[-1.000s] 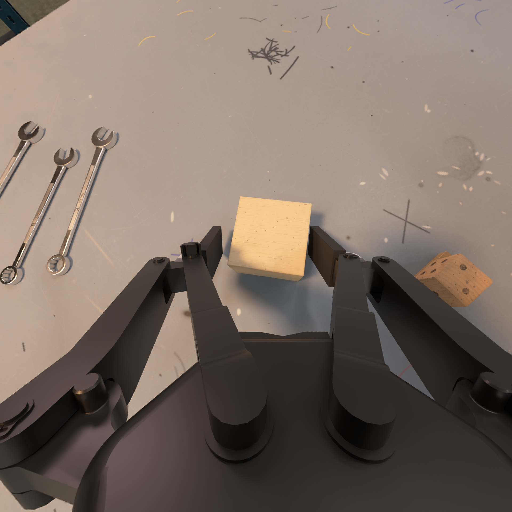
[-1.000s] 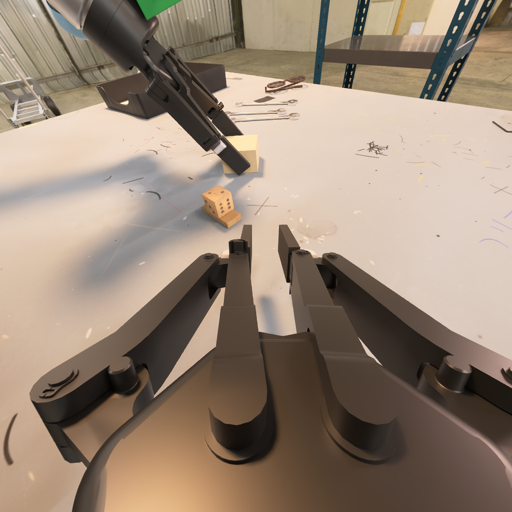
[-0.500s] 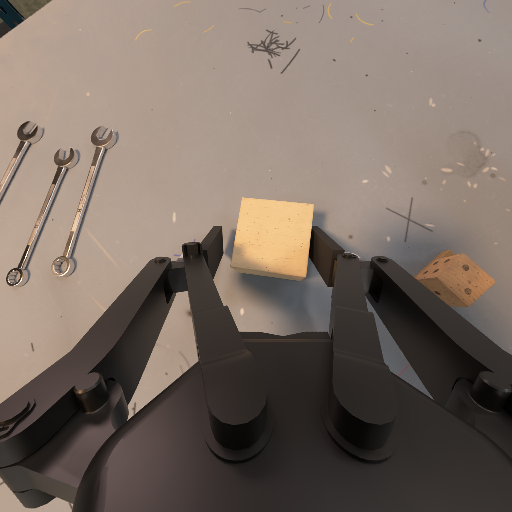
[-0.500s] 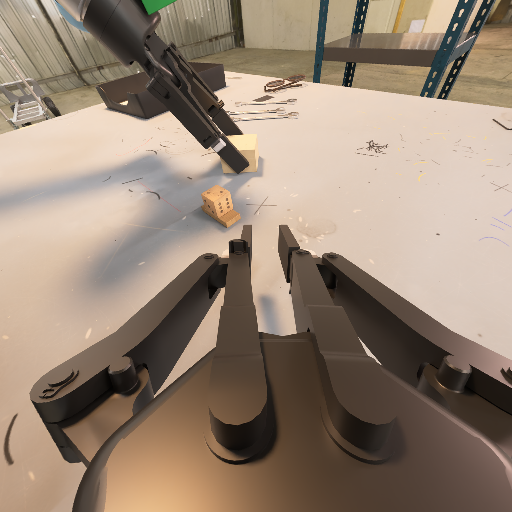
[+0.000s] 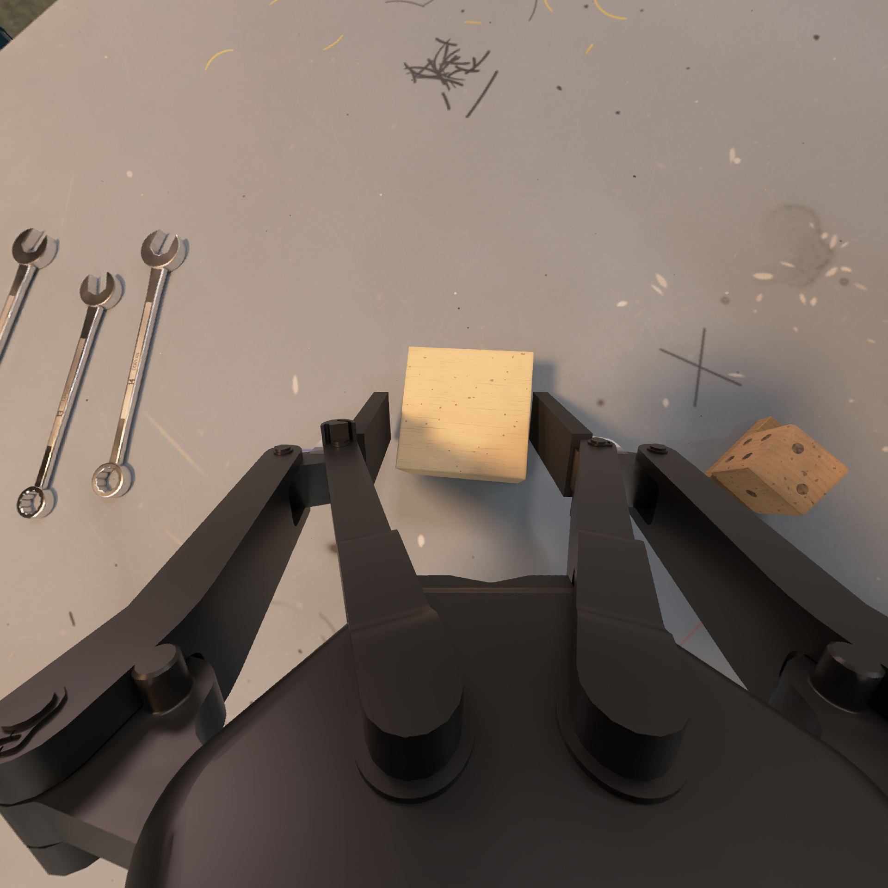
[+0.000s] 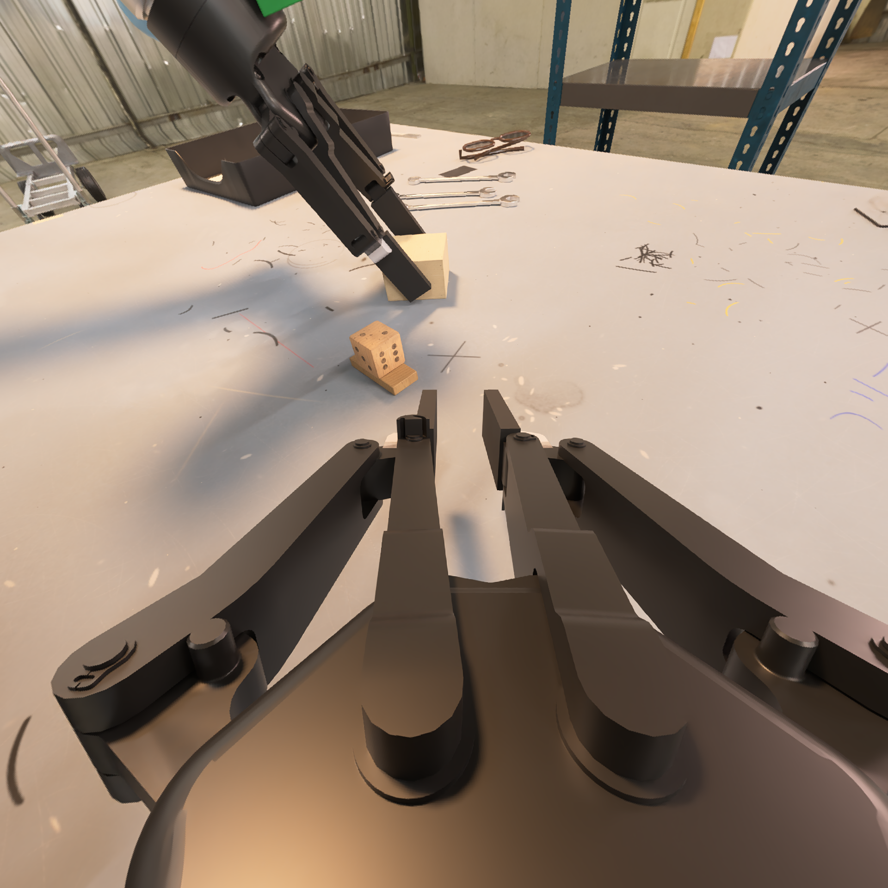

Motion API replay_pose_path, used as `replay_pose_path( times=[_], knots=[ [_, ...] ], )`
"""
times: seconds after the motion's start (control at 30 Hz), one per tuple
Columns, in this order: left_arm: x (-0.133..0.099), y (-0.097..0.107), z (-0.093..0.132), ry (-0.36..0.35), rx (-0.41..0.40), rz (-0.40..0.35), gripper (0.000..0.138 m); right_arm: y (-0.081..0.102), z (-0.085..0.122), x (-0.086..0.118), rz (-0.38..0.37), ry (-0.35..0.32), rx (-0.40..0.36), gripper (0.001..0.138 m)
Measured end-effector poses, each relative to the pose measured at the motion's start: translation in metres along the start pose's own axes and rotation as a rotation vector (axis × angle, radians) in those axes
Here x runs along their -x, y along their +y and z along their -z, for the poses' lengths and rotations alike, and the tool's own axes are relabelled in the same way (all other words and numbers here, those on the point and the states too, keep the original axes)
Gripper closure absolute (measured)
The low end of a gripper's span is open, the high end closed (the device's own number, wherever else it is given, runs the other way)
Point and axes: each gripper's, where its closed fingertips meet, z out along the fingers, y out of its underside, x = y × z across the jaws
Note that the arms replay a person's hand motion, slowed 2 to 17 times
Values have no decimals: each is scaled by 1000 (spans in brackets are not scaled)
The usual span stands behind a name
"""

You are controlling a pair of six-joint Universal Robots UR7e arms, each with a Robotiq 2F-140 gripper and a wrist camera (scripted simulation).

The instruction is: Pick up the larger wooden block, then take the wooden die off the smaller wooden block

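Note:
The larger wooden block (image 5: 466, 413), pale and cube-like, rests on the table between the fingers of my left gripper (image 5: 461, 423). The gripper is open: the right pad is at the block's side and a thin gap shows at the left pad. The right wrist view shows this gripper (image 6: 408, 274) slanting down over the block (image 6: 427, 259). The wooden die (image 5: 778, 466) sits on the smaller wooden block (image 6: 396, 377), to the right of my left gripper. My right gripper (image 6: 459, 408) hovers just short of the die (image 6: 377, 348), fingers slightly apart and empty.
Three wrenches (image 5: 129, 370) lie to the left of the larger block and also show in the right wrist view (image 6: 461, 192). A dark tray (image 6: 240, 178) and a pair of glasses (image 6: 495, 144) are at the table's far side. Blue shelving (image 6: 672, 86) stands beyond.
My left gripper has shifted and turned slightly, so the larger block sits squarer between its fingers, which have closed in a little. The right gripper, die and smaller block have not moved.

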Motion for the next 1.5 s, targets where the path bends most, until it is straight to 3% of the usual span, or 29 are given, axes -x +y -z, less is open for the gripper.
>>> replay_pose_path(
  times=[0.77,1.5],
  knots=[
    [-2,-1,1,16,58,-77,61,0,0,0,0,1,3,113],
    [-1,0,-3,61,107,-69,60,0,0,-1,3,3,4,113]
  ],
)
